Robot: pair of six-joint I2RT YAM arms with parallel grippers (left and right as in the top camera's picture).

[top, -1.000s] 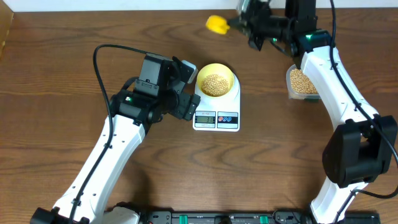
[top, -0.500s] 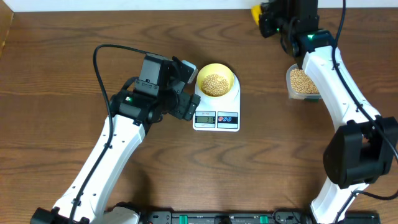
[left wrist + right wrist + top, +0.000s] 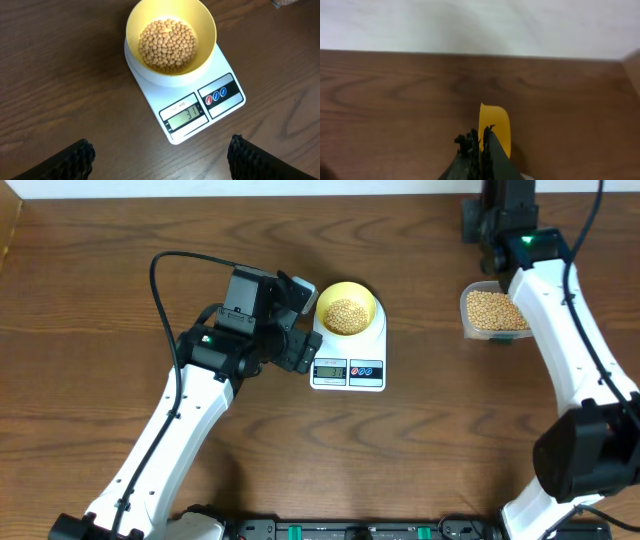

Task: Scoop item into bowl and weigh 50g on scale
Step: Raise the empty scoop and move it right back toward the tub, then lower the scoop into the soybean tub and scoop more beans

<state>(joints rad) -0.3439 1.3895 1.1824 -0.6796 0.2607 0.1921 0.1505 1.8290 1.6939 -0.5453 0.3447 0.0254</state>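
Step in hand: by the look of it, another trip to fetch more beans, since the bowl is short of its weight.
Bowl (image 3: 204, 22): upright on the scale (image 3: 236, 103), partly filled with beans (image 3: 166, 44).
Display (image 3: 189, 116): seems to read 31, below the target of 50.
Tub (image 3: 490, 313): sits on the table at 3 o'clock of the bowl, well apart from it, and holds plenty of beans.
Right gripper (image 3: 481, 142): its fingers are pressed together on the handle of the yellow scoop (image 3: 496, 126), at 12 o'clock of the tub, near the table's far edge.
Scoop: seen edge-on from the wrist, and whether it is empty cannot be told.
Left gripper (image 3: 300, 326): fingers spread wide with nothing between them, waiting at 9 o'clock of the scale without touching it.
Doing it well: the arm should bring the scoop toward 6 o'clock into the tub, take a modest load, and level it before lifting.
Pouring: the beans should be tipped slowly over the bowl's middle, with pauses so the reading settles.
Risk: a full scoop may overshoot, beans may roll off, and pressing on the bowl would falsify the weight.
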